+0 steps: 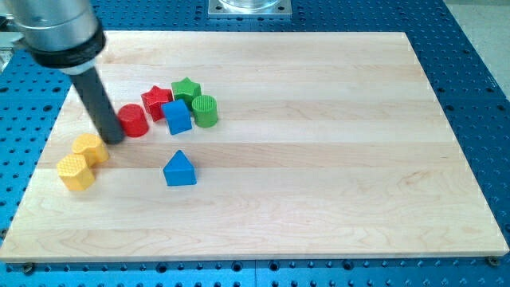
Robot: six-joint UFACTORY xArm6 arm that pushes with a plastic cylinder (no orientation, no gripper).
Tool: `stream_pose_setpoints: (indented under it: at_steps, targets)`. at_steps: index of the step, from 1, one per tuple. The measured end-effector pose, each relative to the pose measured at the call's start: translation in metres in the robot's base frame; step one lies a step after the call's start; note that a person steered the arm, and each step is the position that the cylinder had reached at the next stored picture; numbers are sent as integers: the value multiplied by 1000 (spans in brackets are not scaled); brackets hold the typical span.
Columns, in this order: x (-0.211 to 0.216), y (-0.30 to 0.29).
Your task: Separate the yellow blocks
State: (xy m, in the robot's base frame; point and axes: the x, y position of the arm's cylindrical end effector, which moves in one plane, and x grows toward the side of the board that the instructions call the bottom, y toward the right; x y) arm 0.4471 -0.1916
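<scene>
Just beside my tip (114,139); yellow blocks (84,160) touching.

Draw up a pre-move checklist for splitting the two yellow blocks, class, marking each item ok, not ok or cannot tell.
1. Both yellow blocks visible: upper yellow block and lower yellow block. Ok.
2. Yellow blocks already apart: they touch or nearly touch. Not ok.
3. My tip near the pair: just to the view's right of the upper one. Ok.
4. Tip clear of the red cylinder: contact unclear. Cannot tell.
5. Bare wooden board available around the pair for pushing. Ok.
</scene>
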Motion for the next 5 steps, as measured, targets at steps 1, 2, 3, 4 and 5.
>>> stream_pose_setpoints:
  at_steps: [1, 2, 3, 4, 5]
  targets:
    - [1, -10]
    - [-5, -100]
    - [35, -107]
    - [74, -78]
    - [56, -61]
